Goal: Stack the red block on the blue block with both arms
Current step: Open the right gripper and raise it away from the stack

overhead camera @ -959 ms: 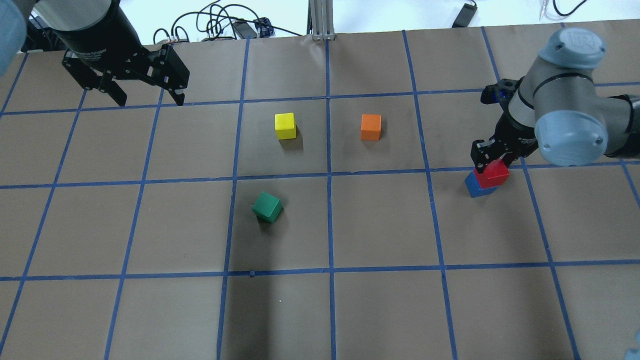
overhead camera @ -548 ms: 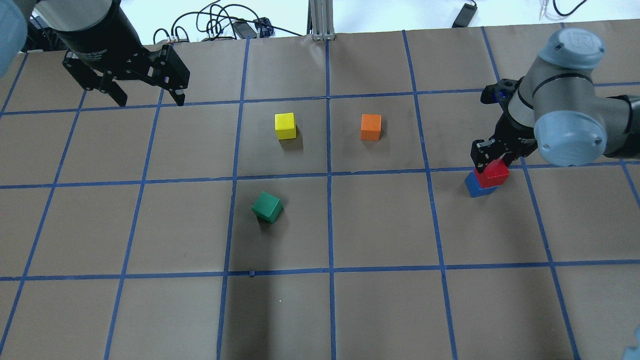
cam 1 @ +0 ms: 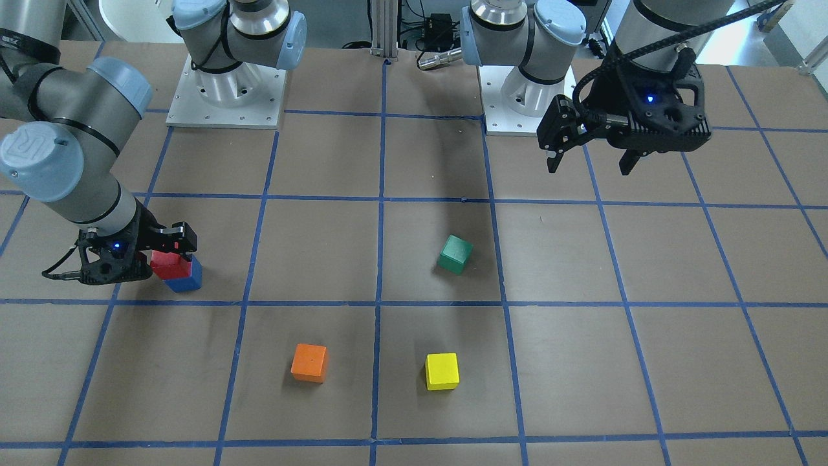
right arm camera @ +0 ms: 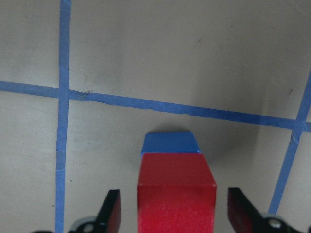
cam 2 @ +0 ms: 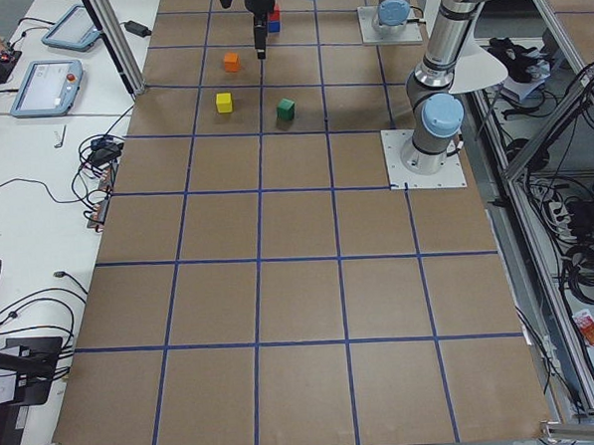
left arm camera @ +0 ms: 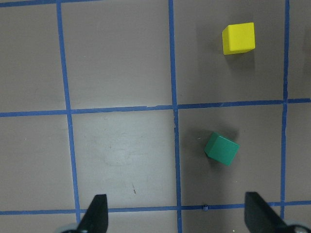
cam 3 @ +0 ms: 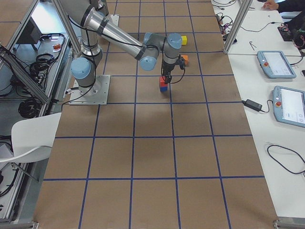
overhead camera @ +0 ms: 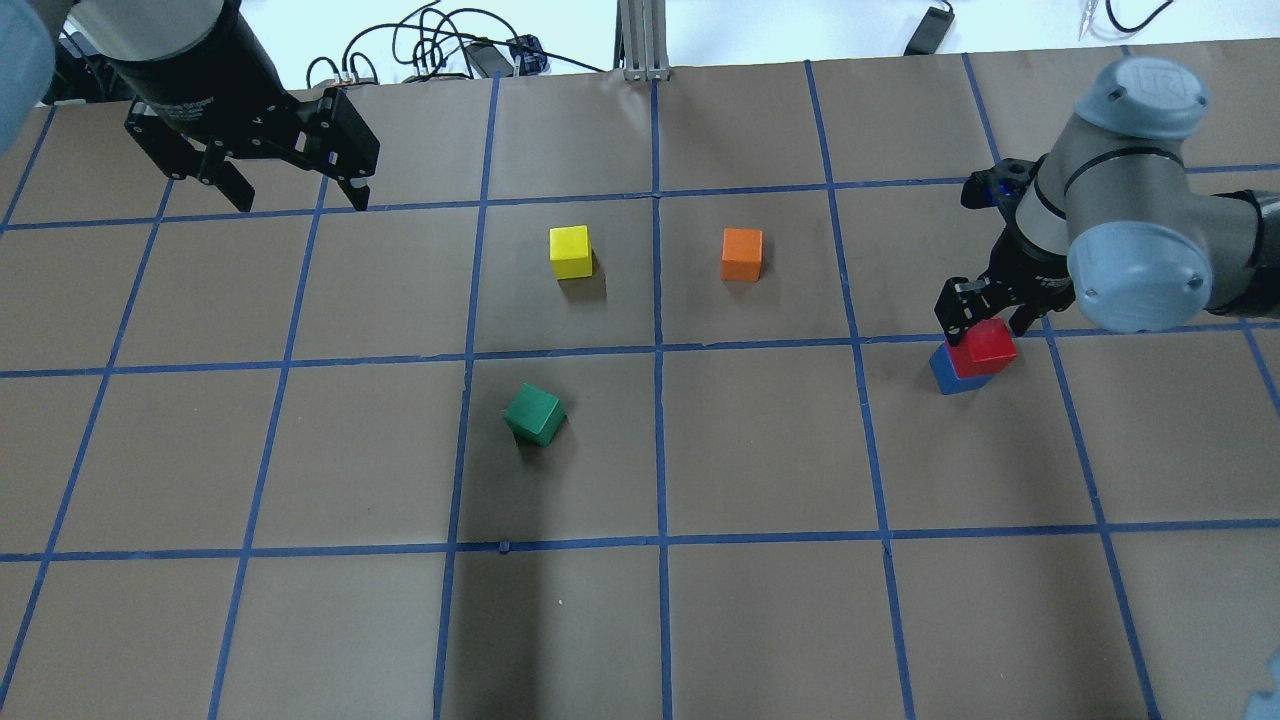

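The red block (overhead camera: 990,343) sits on top of the blue block (overhead camera: 945,372) at the right of the table, slightly offset. My right gripper (overhead camera: 985,318) is open around the red block. In the right wrist view the red block (right arm camera: 177,194) stands between the fingers (right arm camera: 112,209) with a gap on each side, and the blue block (right arm camera: 170,143) shows beneath it. The stack also shows in the front view (cam 1: 167,264). My left gripper (overhead camera: 300,200) is open and empty, high over the far left of the table.
A green cube (overhead camera: 535,414) lies tilted near the table's middle. A yellow cube (overhead camera: 570,251) and an orange cube (overhead camera: 741,254) stand beyond it. Cables lie past the table's far edge (overhead camera: 450,55).
My right gripper's fingers have spread apart and let go of the red block, which stays on the blue block. The left arm has not moved.
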{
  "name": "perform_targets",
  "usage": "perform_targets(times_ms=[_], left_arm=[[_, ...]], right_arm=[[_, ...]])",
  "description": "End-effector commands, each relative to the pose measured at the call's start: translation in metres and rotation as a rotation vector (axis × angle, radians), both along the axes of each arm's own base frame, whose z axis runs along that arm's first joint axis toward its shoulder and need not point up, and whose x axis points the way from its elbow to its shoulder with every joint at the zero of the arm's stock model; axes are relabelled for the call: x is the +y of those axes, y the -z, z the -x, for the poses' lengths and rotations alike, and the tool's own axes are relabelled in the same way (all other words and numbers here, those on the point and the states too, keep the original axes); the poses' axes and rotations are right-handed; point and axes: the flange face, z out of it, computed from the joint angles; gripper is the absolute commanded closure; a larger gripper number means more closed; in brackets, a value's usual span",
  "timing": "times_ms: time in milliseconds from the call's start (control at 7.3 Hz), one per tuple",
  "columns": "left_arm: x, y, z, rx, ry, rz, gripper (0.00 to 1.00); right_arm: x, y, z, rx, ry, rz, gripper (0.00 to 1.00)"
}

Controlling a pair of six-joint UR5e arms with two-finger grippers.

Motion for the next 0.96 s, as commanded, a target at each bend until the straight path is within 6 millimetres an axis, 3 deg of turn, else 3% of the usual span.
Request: perform_targets(times_ms=[0, 274, 548, 685, 822], left_arm=[[0.0, -0.001, 0.0, 0.0, 0.0, 0.001, 0.0], [0.0, -0.001, 0.0, 0.0, 0.0, 0.003, 0.0], [0.0, -0.002, -0.001, 0.0, -0.002, 0.004, 0.0], [-0.001, -0.001, -0.001, 0.0, -0.002, 0.003, 0.0], [-0.001, -0.001, -0.002, 0.0, -0.003, 0.003, 0.0]], right_arm=[[-0.009, -0.016, 0.004, 0.007, 0.016, 0.032, 0.0], [-0.025, -0.06, 0.01, 0.05, 0.06, 0.019, 0.0], [-0.037, -0.124, 0.007, 0.032, 0.063, -0.02, 0.0], [-0.033, -0.148, 0.003, 0.014, 0.098, -0.04, 0.0], [-0.014, -0.185, -0.007, -0.041, 0.11, -0.012, 0.0]])
